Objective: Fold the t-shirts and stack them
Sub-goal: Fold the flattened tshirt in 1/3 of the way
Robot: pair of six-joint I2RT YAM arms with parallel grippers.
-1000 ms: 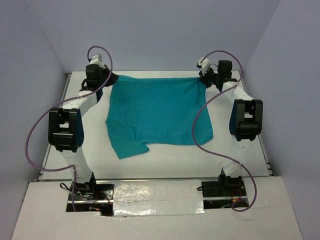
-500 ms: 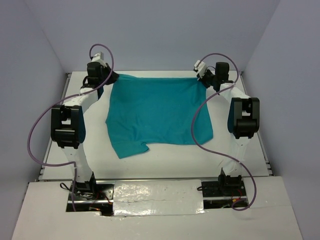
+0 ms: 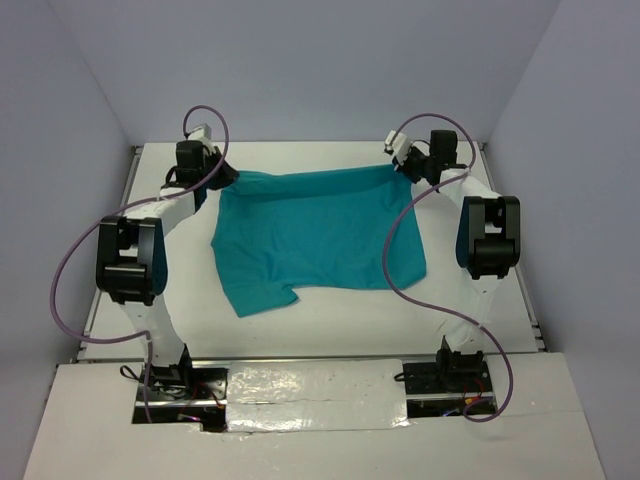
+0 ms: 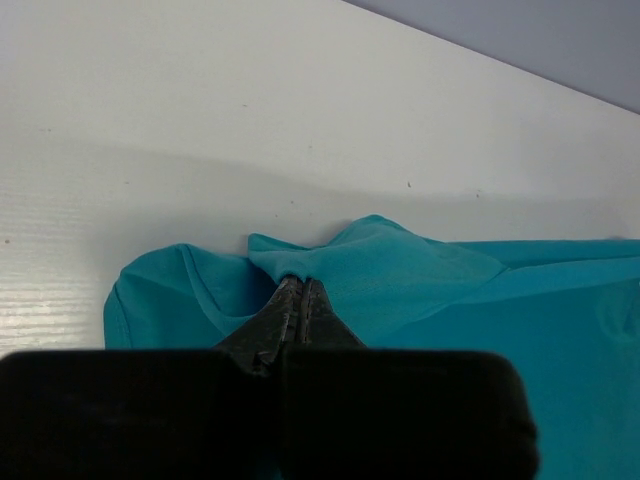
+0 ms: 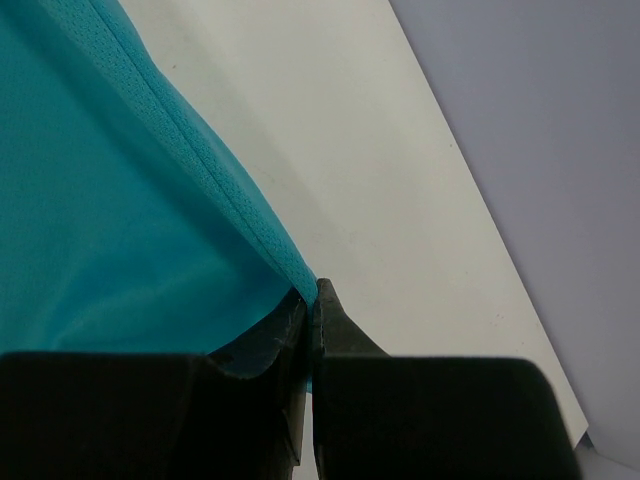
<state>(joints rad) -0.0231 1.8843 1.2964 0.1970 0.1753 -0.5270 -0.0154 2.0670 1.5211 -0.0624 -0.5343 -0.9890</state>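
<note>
The teal t-shirt (image 3: 315,230) lies spread on the white table, one sleeve pointing toward the near left. My left gripper (image 3: 226,175) is shut on its far left corner and lifts it slightly. In the left wrist view (image 4: 300,285) the closed jaws pinch a fold of teal cloth (image 4: 400,265). My right gripper (image 3: 403,168) is shut on the far right corner. In the right wrist view (image 5: 312,295) the hemmed edge (image 5: 215,160) runs into the closed jaws. The far edge sags a little between the two grippers.
The white table (image 3: 330,310) runs to raised side rims at left (image 3: 118,210) and right (image 3: 510,230). Purple cables (image 3: 400,250) loop from both arms, the right one hanging over the shirt's right side. Grey walls stand behind and at the sides.
Both grippers have lowered the shirt's far edge slightly, the left one also pulling it toward the near side. The edge, straight before, now sags in the middle.
</note>
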